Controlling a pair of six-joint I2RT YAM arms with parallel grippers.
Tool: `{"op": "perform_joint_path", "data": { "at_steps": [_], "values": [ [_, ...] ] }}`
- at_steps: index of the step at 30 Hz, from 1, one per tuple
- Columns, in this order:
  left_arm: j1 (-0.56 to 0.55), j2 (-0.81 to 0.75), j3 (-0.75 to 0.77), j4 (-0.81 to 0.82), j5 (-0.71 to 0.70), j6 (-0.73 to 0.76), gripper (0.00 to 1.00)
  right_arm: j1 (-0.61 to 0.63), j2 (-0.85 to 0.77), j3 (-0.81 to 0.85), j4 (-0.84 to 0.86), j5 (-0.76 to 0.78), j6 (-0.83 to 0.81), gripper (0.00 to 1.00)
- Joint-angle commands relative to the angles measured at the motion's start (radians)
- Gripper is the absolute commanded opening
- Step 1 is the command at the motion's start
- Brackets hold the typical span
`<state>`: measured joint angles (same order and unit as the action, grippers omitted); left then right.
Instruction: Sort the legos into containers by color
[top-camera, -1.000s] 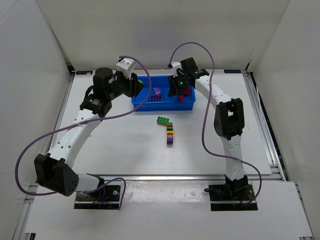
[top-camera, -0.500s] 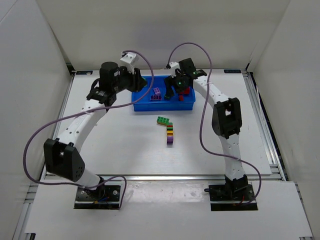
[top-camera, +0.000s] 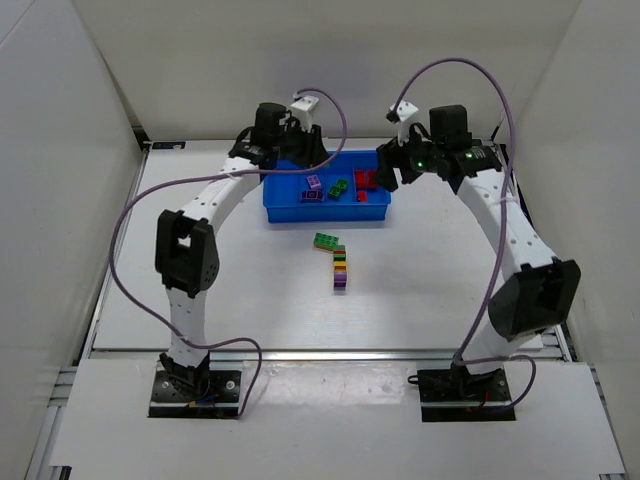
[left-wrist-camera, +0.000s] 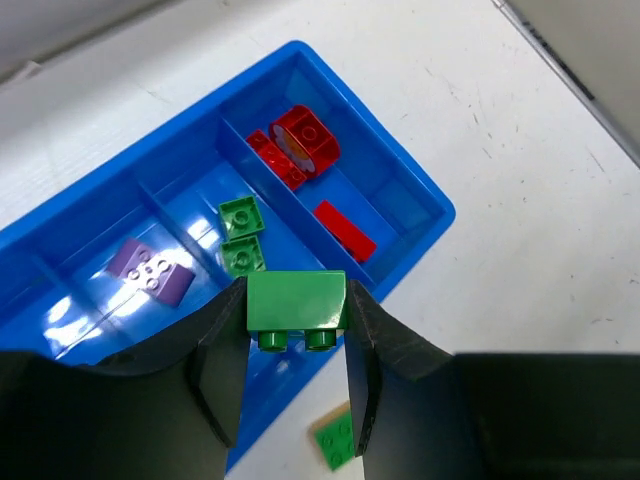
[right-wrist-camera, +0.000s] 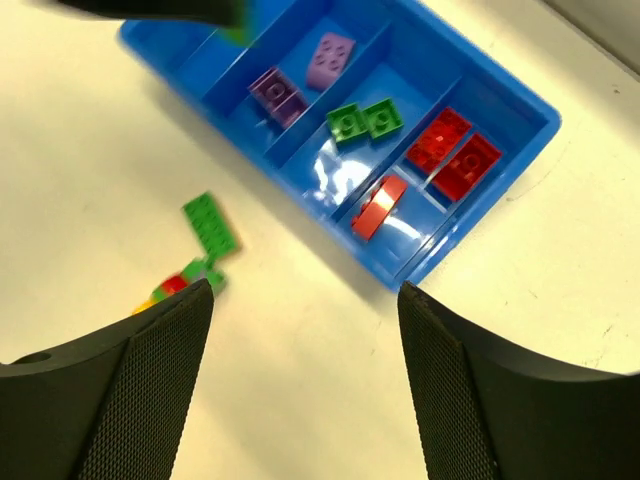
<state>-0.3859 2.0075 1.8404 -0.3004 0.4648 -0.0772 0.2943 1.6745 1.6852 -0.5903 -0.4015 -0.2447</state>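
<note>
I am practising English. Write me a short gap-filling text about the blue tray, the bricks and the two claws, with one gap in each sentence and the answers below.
1. The brick in the left claw is ___.
2. The right claw is ___ and holds nothing.
3. The number of green bricks lying in the tray is ___.
4. The end compartment beside the green one holds bricks of one colour: ___.

Answers: green; open; two; red
</note>
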Motion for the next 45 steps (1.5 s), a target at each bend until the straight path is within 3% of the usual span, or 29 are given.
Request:
{"op": "perform_joint_path", "data": {
  "at_steps": [1,11,18,26,33,37,43,45],
  "values": [
    [-0.018,0.075,0.115,-0.066,0.021,-0.002,0.18,0.008,-0.058,-0.112,-0.068,-0.059,-0.105,0.78],
    [-0.036,0.342,0.348,-0.143,0.023,0.031,0.23,-0.004,-0.13,-0.223,-0.072,-0.046,-0.11,0.78],
    [-0.036,0.444,0.462,-0.149,0.048,0.039,0.53,-0.004,-0.104,-0.236,-0.062,-0.034,-0.145,0.78],
    [-0.025,0.438,0.488,-0.143,0.064,0.039,0.71,-0.004,-0.094,-0.268,-0.046,-0.075,-0.217,0.77],
    [0.056,0.234,0.416,-0.088,0.116,-0.087,0.72,-0.004,-0.179,-0.416,-0.028,-0.285,-0.6,0.76],
    [0.134,0.052,0.359,-0.149,0.181,-0.095,0.73,-0.003,-0.176,-0.412,-0.175,-0.45,-1.013,0.75],
    [0.266,-0.174,0.104,-0.207,0.252,-0.095,0.74,0.039,-0.128,-0.415,-0.285,-0.491,-1.41,0.75],
    [0.298,-0.269,-0.012,-0.207,0.267,-0.073,0.74,0.048,-0.098,-0.398,-0.386,-0.511,-1.643,0.74]
  ]
}}
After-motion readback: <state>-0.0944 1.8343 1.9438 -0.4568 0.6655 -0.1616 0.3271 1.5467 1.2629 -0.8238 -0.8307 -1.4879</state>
